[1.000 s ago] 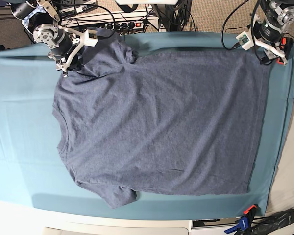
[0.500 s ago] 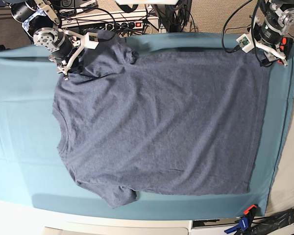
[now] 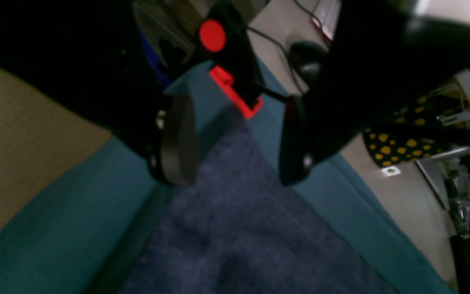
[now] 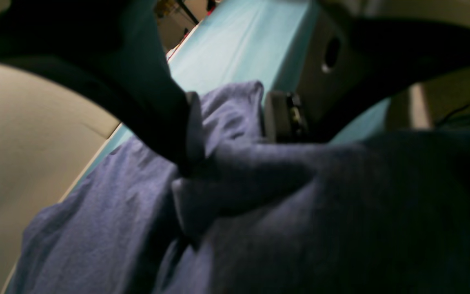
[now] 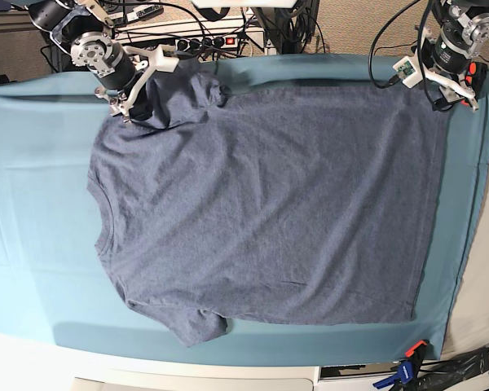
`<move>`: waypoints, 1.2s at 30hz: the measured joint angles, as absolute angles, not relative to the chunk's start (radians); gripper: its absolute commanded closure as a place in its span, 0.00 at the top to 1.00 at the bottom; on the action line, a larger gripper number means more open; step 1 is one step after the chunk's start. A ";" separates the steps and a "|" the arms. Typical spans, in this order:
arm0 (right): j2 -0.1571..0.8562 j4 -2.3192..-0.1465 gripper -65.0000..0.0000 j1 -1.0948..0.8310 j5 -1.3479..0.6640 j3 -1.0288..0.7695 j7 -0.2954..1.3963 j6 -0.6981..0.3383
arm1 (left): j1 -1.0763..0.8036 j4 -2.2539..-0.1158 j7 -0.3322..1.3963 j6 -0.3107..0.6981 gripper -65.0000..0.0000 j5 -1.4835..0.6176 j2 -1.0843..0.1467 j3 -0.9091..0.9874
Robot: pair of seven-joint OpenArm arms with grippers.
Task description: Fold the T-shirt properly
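Though blur softens the left wrist view, we see the left hand [image 3: 235, 163] half open above the T-shirt [image 3: 239, 228] corner. Through the right wrist view, our right hand [image 4: 227, 122] is part open around bunched heathered fabric. From the base view, the T-shirt lies flat on the teal tabletop [image 5: 33, 204], bare cloth bordering it.

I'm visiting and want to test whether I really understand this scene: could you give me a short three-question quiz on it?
1. True or false: the T-shirt lies spread flat on the cloth.
2. Which end effector has shirt fabric between its fingers: left or right?
3. What orange thing sits at the table's near corner in the overhead view?

Key: 1 true. 2 right, at the sleeve; the left is open over the hem corner. 3 a clamp.
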State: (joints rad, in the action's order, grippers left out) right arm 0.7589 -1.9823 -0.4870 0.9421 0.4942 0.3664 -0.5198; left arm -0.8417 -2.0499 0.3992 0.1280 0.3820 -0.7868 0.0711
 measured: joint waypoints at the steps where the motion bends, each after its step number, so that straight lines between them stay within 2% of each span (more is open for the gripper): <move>1: 0.751 -1.982 0.38 -0.487 0.942 0.494 0.366 -0.520 | -0.841 -2.050 0.399 0.128 0.52 0.382 -0.786 0.071; 9: 0.728 -1.992 0.38 -0.487 0.937 0.495 0.363 -0.520 | -0.842 -2.050 0.399 0.128 0.52 0.382 -0.787 0.071; 16: 0.712 -2.091 0.38 -0.502 0.863 0.523 0.322 -0.568 | -0.842 -2.049 0.399 0.128 0.52 0.382 -0.787 0.071; 26: 0.714 -2.096 0.38 -0.496 0.862 0.518 0.344 -0.562 | -0.841 -2.049 0.399 0.128 0.52 0.382 -0.787 0.071; 27: 0.714 -2.096 0.36 -0.496 0.861 0.518 0.344 -0.562 | -0.841 -2.049 0.399 0.128 0.52 0.382 -0.787 0.071; 29: 0.714 -2.096 0.26 -0.496 0.854 0.518 0.344 -0.562 | -0.841 -2.049 0.399 0.128 0.52 0.382 -0.787 0.071; 32: 0.714 -2.096 0.02 -0.496 0.854 0.518 0.345 -0.562 | -0.841 -2.049 0.399 0.128 0.52 0.382 -0.787 0.071; 36: 0.714 -2.096 0.00 -0.496 0.853 0.518 0.348 -0.562 | -0.841 -2.049 0.399 0.128 0.52 0.382 -0.787 0.071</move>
